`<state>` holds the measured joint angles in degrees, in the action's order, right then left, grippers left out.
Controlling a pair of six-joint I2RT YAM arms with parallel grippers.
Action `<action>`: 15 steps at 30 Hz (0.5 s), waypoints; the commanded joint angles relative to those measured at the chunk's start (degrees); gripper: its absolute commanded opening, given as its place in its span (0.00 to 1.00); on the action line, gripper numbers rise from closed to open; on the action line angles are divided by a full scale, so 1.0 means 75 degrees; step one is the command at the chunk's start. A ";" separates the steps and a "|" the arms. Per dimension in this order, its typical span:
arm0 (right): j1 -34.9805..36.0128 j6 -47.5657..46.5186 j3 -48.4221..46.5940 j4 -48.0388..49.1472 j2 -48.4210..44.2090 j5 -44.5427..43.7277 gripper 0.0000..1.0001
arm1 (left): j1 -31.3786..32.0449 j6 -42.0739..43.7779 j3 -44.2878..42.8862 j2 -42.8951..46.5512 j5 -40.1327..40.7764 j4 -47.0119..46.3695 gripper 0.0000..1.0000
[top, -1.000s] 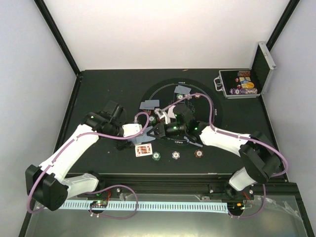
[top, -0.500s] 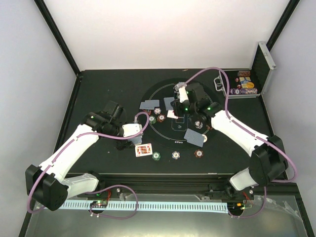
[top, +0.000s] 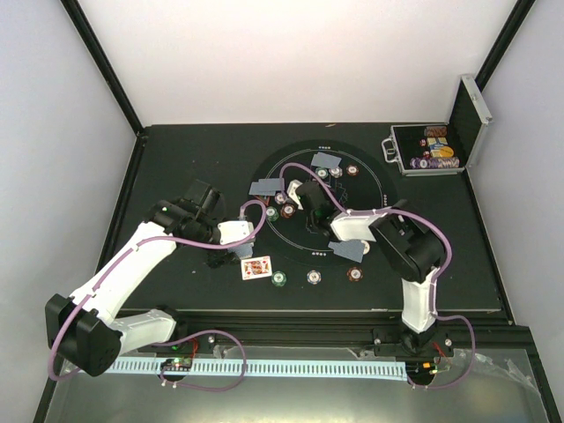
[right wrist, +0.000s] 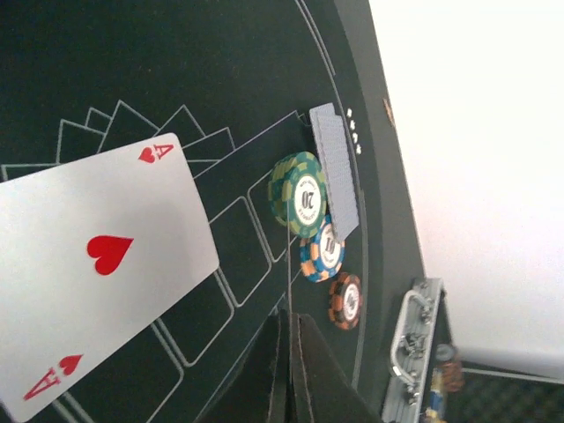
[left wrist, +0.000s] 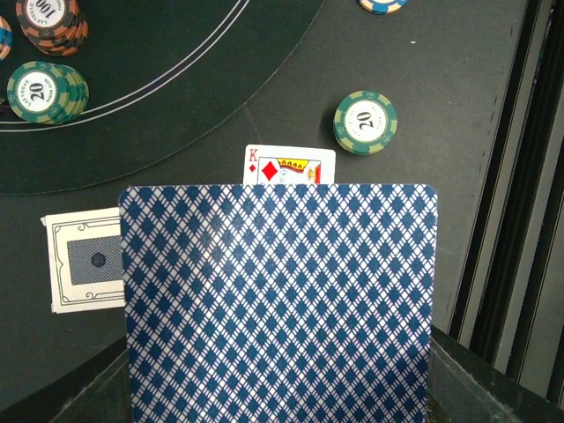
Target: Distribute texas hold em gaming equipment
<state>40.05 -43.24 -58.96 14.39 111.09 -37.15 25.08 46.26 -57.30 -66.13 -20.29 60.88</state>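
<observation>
Playing cards lie around the round mat. Silver-edged case stands open w/ lid up, well apart from the right gripper, low on its right in wrist view. Inside are coloured chips packed in rows.

Left arm reaches fwd from its base, elbow bent. The left gripper is clamped on a blue-backed card held upright before its wrist cam. Just beyond that card a king of diamonds lies face up, w/ a green chip stack near its right and a white-bordered card to the left.

Right arm is bent at the elbow, forearm pointing left across the mat, fingers pinched together on a thin card seen edge-on. Ace of hearts lies face up just left of them; touching or not, can't tell. Ahead sits a row of three chips beside a grey-backed card.
</observation>
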 commanded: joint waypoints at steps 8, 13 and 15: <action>0.0111 -0.0032 -0.0085 -0.0667 0.0167 0.0354 0.01 | -0.0016 -0.0050 -0.0497 -0.0216 0.0132 0.0202 0.02; 0.0120 0.0752 -0.0235 -0.1701 0.0009 0.0990 0.11 | -0.0016 -0.0044 -0.0574 -0.0191 0.0148 0.0281 0.02; 0.0120 0.0952 -0.0245 -0.1830 -0.0086 0.1028 0.24 | -0.0017 -0.0028 -0.0601 -0.0172 0.0143 0.0314 0.02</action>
<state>40.53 -41.39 -59.13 6.57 112.18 -32.64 25.08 46.26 -59.09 -67.61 -19.49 61.73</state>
